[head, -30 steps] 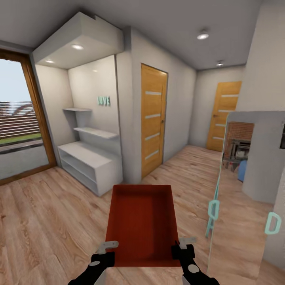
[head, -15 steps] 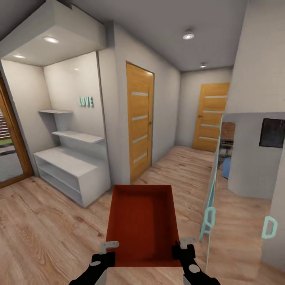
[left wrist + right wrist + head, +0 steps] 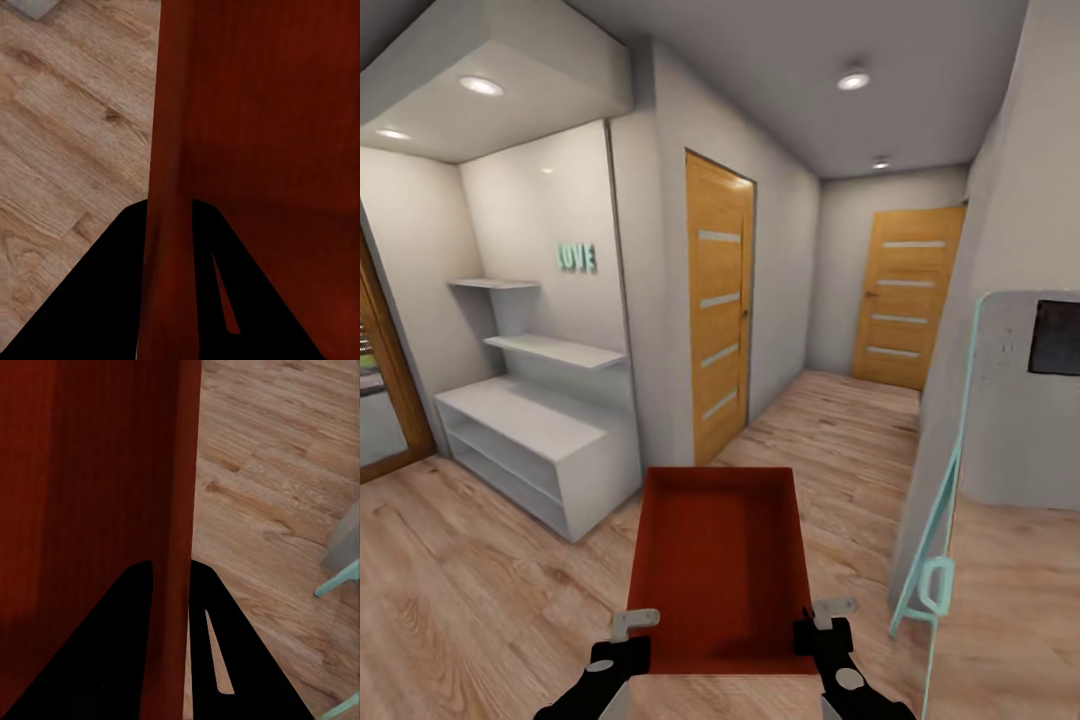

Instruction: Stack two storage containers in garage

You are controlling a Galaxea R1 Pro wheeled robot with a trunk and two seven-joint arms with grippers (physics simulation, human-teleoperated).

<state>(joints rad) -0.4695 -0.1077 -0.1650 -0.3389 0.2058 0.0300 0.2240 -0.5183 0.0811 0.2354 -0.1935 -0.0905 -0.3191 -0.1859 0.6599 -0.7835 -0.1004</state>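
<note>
**Robot carrying one orange-red bin down a hallway**

The robot is holding a storage container [image 3: 715,565], an open-top orange-red bin, out in front of its trunk, above the light wood-plank floor [image 3: 470,590] of a hallway. The left gripper [image 3: 622,640] is clamping the bin's left wall near its closest corner, and the right gripper [image 3: 822,625] is clamping the right wall opposite. In the left wrist view, the left gripper's dark fingers [image 3: 112,300] are straddling the red wall [image 3: 169,187], one inside and one outside, closed on it. The right wrist view is showing the same pinch on the other wall [image 3: 180,510]. The bin is empty and sitting roughly level.

Ahead, two wood-panelled doors are standing shut: a nearer door [image 3: 720,305] on the left wall and a farther door [image 3: 905,300] at the hallway's end. A white shelf unit [image 3: 540,450] is filling an alcove to the left. To the right, a mirror with a teal frame [image 3: 935,540] is standing close beside the bin.

Risks, as judgement: both grips are sitting only at the near end, so the far end could sag or twist loose during a turn. The bin's right corner could also strike the mirror if the base swings right. The closed doors may be blocking the route to the garage.
</note>
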